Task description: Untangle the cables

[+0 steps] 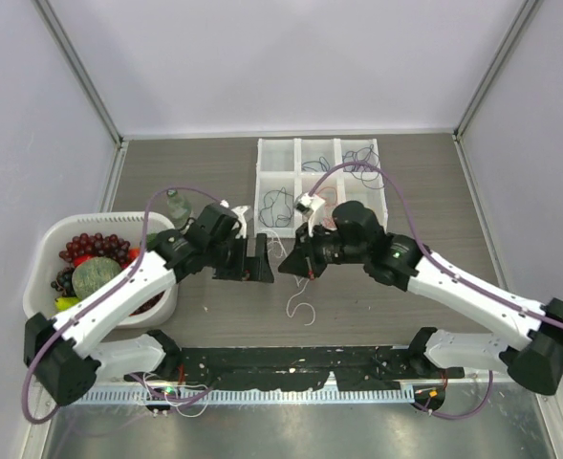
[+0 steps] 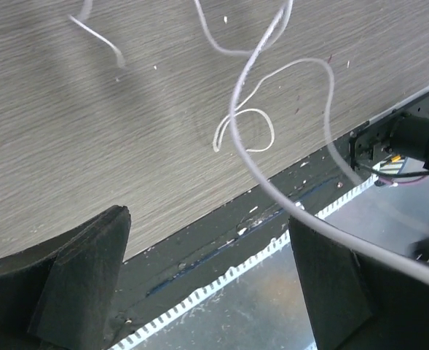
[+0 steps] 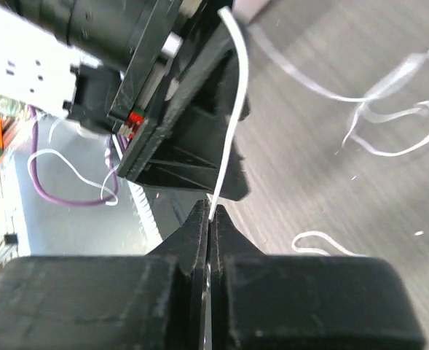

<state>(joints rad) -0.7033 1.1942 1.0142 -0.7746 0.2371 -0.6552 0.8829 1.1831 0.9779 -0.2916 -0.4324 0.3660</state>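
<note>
Cable [image 3: 237, 109] runs straight out from pinched right fingers [image 3: 189, 244].

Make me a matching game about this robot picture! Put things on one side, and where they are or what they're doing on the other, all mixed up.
Things:
1. left gripper
2. right gripper
3. grapes
4. compartment tray

Places or states:
A. in the white basket
B. shut on a white cable
C. wide open
D. at the far side of the table, with cables inside

Pairs: 1-C, 2-B, 3-A, 4-D
</note>
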